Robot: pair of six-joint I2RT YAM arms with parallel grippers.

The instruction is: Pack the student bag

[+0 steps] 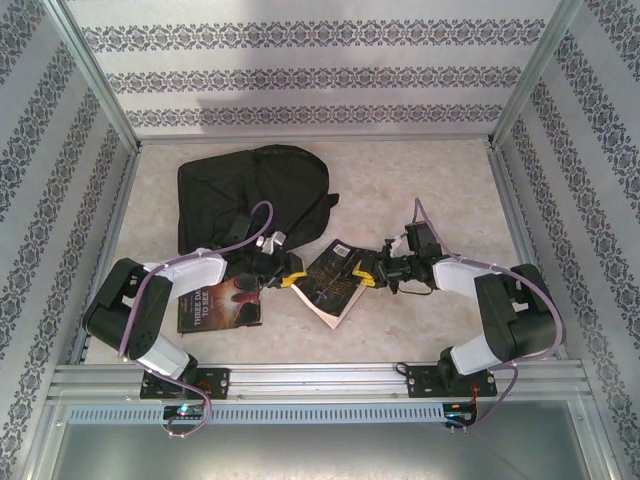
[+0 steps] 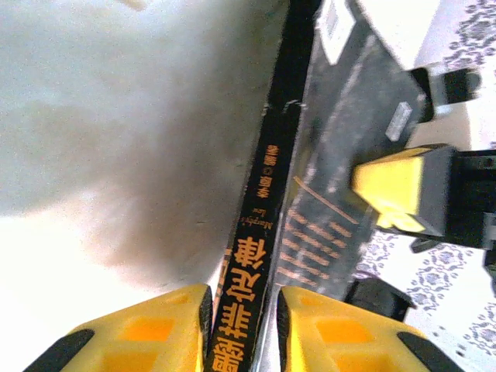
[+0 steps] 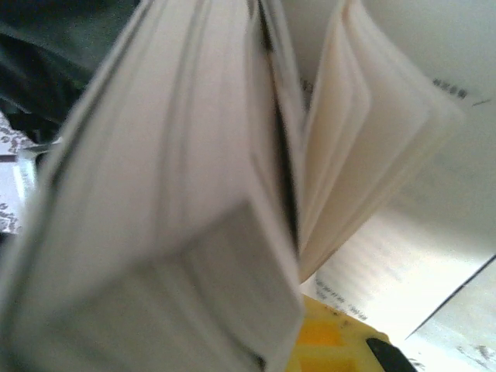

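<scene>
Top cam has the soft black bag (image 1: 250, 190) lying far left on the table (image 1: 440, 190). Left wrist cam: left gripper (image 2: 244, 302) part open around the glossy black book's orange-lettered spine. Right gripper (image 1: 368, 272) clamps the opposite edge; its cam gets blurry fanned pages (image 3: 155, 194).

You see the bag (image 1: 255, 190) lying flat at 11 o'clock on the table (image 1: 430, 180), its straps toward the centre. Near the middle a book (image 1: 335, 285) sits askew. The left gripper (image 1: 290, 278) meets its 9 o'clock edge and the right gripper (image 1: 366, 270) its 3 o'clock corner. A second book (image 1: 220, 305) lies flat at 8 o'clock, just beside the left arm (image 1: 150, 305).
</scene>
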